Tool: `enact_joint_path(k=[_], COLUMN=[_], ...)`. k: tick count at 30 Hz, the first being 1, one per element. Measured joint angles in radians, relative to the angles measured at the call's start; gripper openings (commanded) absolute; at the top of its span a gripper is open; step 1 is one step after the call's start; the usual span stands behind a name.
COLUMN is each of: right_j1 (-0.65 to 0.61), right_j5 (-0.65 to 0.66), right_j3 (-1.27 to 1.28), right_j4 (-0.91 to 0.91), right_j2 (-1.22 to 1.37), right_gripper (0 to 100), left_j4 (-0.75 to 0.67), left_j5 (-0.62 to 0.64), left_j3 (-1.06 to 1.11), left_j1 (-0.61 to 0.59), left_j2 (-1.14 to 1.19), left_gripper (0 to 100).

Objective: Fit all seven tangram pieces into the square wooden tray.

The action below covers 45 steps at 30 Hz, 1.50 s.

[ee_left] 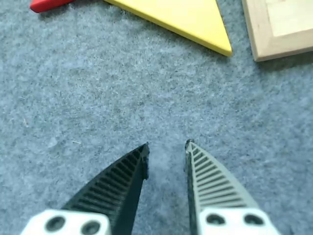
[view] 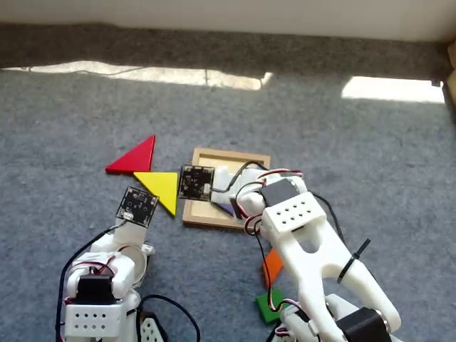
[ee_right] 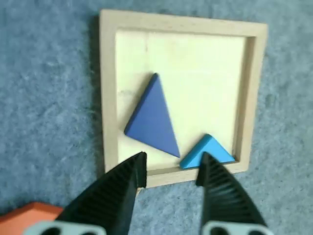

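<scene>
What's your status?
Left hand open, empty; right hand open over tray edge. Dark blue triangle, light blue triangle in tray. Red triangle, yellow triangle, orange piece, green piece outside.

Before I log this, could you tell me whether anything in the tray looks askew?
Yes: the dark blue triangle lies slanted in the wooden tray, no edge flush with a wall; the light blue triangle sits by a corner.

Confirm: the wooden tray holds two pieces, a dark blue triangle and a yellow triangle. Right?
Not quite. The second piece in the tray is a light blue triangle, beside the dark blue triangle, as the right wrist view shows. The yellow triangle lies on the carpet outside.
</scene>
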Motion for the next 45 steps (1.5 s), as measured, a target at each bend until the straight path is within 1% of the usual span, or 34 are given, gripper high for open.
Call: enact_joint_path(k=[3,7,9,11,15,18,22,27,34,36,39,45], right_j1=[0.000,0.000,0.000,-0.003,-0.032,-0.037,-0.044,-0.046,-0.054,-0.054,-0.041,0.014], right_j5=[-0.201,-0.450,-0.535,-0.577,-0.594,-0.597,-0.606,-0.700,-0.706,-0.675,-0.586,-0.470], right_j3=[-0.014,-0.017,-0.018,-0.018,-0.038,-0.084,-0.107,-0.107,-0.086,-0.060,-0.035,0.006], right_j4=[-0.083,-0.199,-0.227,-0.235,-0.244,-0.244,-0.244,-0.244,-0.244,-0.250,-0.253,-0.245], right_j2=[0.000,0.009,0.051,0.124,0.295,0.356,0.374,0.374,0.374,0.373,0.368,0.353], right_gripper=[0.7,0.5,0.5,0.5,0.5,0.5,0.5,0.5,0.5,0.5,0.5,0.5], left_j4=[0.000,0.000,0.000,0.000,0.000,0.000,0.000,0.000,0.000,0.000,0.000,0.000], left_j5=[0.000,0.000,0.000,0.000,0.000,0.000,0.000,0.000,0.000,0.000,0.000,0.000], left_j3=[0.000,0.000,0.000,0.000,0.000,0.000,0.000,0.000,0.000,0.000,0.000,0.000], left_j1=[0.000,0.000,0.000,0.000,0.000,0.000,0.000,0.000,0.000,0.000,0.000,0.000], left_j2=[0.000,0.000,0.000,0.000,0.000,0.000,0.000,0.000,0.000,0.000,0.000,0.000], left_gripper=[13,13,13,13,13,13,13,13,13,13,13,13])
